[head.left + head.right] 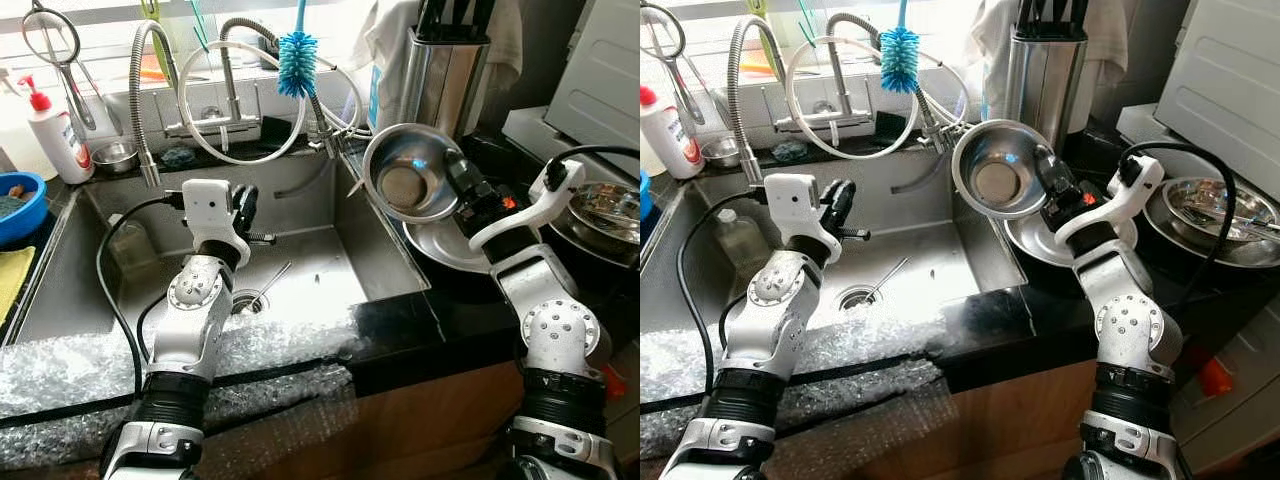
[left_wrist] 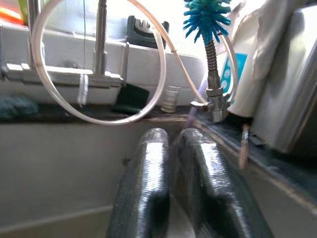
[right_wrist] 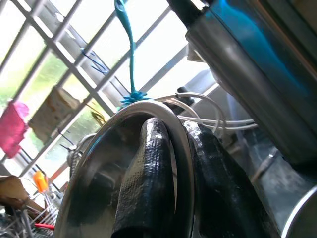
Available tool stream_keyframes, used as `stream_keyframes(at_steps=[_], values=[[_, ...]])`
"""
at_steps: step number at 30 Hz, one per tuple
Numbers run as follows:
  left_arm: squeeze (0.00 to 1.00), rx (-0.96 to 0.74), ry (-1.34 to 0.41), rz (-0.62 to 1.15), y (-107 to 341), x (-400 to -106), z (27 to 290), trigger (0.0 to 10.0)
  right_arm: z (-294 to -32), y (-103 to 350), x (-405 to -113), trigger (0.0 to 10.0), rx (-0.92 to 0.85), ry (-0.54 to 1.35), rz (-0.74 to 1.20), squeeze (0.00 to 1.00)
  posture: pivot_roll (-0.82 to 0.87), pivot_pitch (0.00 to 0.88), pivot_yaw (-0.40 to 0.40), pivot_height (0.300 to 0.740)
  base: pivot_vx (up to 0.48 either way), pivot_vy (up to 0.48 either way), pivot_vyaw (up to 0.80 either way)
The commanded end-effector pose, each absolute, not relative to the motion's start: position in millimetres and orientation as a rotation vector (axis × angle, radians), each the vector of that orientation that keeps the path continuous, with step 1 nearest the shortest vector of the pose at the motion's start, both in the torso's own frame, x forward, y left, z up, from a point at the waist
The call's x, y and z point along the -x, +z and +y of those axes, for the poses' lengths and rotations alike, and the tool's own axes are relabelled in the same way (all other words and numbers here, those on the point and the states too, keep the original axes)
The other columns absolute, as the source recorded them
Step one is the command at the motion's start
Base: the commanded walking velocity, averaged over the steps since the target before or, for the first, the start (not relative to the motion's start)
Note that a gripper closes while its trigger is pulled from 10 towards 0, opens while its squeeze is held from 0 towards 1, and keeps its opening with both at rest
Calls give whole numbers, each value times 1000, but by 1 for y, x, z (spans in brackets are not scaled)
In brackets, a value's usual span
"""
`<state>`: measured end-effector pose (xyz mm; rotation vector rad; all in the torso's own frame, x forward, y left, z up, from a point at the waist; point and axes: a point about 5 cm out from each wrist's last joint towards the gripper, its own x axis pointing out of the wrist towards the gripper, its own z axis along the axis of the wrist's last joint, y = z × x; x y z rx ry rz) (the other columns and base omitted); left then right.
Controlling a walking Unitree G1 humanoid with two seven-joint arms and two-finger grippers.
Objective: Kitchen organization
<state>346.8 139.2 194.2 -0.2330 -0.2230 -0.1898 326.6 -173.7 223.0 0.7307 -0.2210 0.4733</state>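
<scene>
Right wrist view: steel bowl (image 3: 99, 188) pinched at its rim, one black finger (image 3: 148, 183) inside the bowl, the other outside, both tight on the metal. From the head camera the bowl (image 1: 408, 172) is tipped on edge, its hollow facing the robot, held up at the right corner of the sink (image 1: 300, 270) and over the black counter (image 1: 470, 300). Right gripper (image 1: 455, 170) clamps it on the rim's right side. Just below the bowl a steel plate (image 1: 440, 250) lies on the counter. Further right, more steel dishes (image 1: 605, 210) are stacked. Behind the bowl stands a steel knife holder (image 1: 445, 65).

Left gripper (image 1: 245, 208) hovers above the sink basin, fingers (image 2: 143, 188) pressed together, holding nothing. A thin utensil (image 1: 265, 285) lies by the drain (image 1: 245, 300). Blue bottle brush (image 1: 297, 60) hangs near the tap (image 1: 230, 80). Soap bottle (image 1: 55, 135) sits at the sink's back left.
</scene>
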Motion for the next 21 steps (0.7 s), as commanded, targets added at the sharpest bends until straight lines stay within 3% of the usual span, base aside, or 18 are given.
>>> stream_keyframes(at_steps=[1,4,18,19,21], values=[[1000,286,-231,-233,202,-347,137,10000,-171,228,-323,10000,-716,489,-253,0,-184,0,16,740,0,0,0],[1000,425,-245,-228,206,-347,139,10000,-172,225,-322,10000,-709,474,-257,0,-184,0,17,740,0,0,0],[1000,513,-348,-235,214,-342,128,10000,-175,222,-325,10000,-736,408,-284,0,-179,0,17,740,0,0,0],[0,509,-386,-238,217,-341,125,10000,-175,222,-325,10000,-736,404,-281,0,-179,0,17,740,0,0,0],[0,501,-422,-245,220,-339,122,10000,-175,221,-326,10000,-734,404,-280,0,-178,0,19,740,0,0,0]])
